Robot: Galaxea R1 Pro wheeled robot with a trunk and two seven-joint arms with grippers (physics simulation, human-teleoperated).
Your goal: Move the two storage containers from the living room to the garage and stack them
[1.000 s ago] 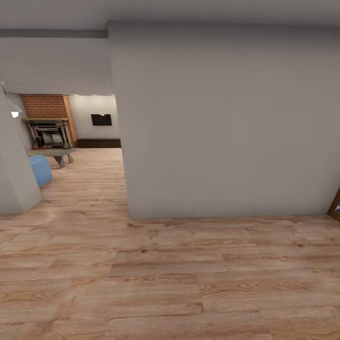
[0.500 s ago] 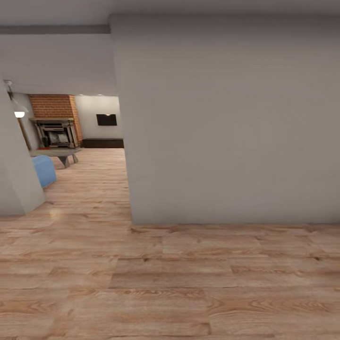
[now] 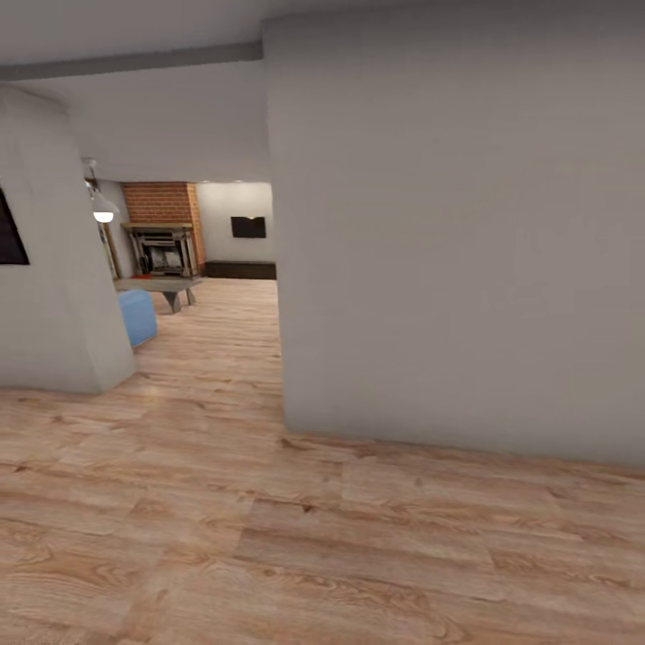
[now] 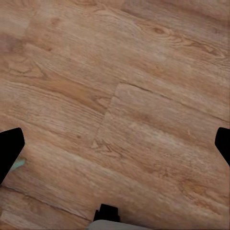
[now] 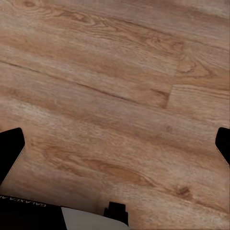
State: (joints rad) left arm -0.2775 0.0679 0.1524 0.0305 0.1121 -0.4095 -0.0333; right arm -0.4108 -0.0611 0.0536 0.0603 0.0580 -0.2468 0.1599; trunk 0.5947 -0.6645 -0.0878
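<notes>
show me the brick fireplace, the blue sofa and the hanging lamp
brick fireplace (image 3: 161,202): head view, on the red brick above the mantel
blue sofa (image 3: 136,316): head view, on its visible end
hanging lamp (image 3: 103,210): head view, on the shade

Wall ahead, opening at left

A broad grey wall (image 3: 457,242) blocked the way ahead; left of it, bare plank floor (image 3: 224,340) ran through toward the brick fireplace (image 3: 161,235).

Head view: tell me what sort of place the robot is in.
Probably a hallway in a home, opening onto a living room: light wood plank floor, plain grey walls, and beyond them a brick fireplace and blue sofa.
</notes>
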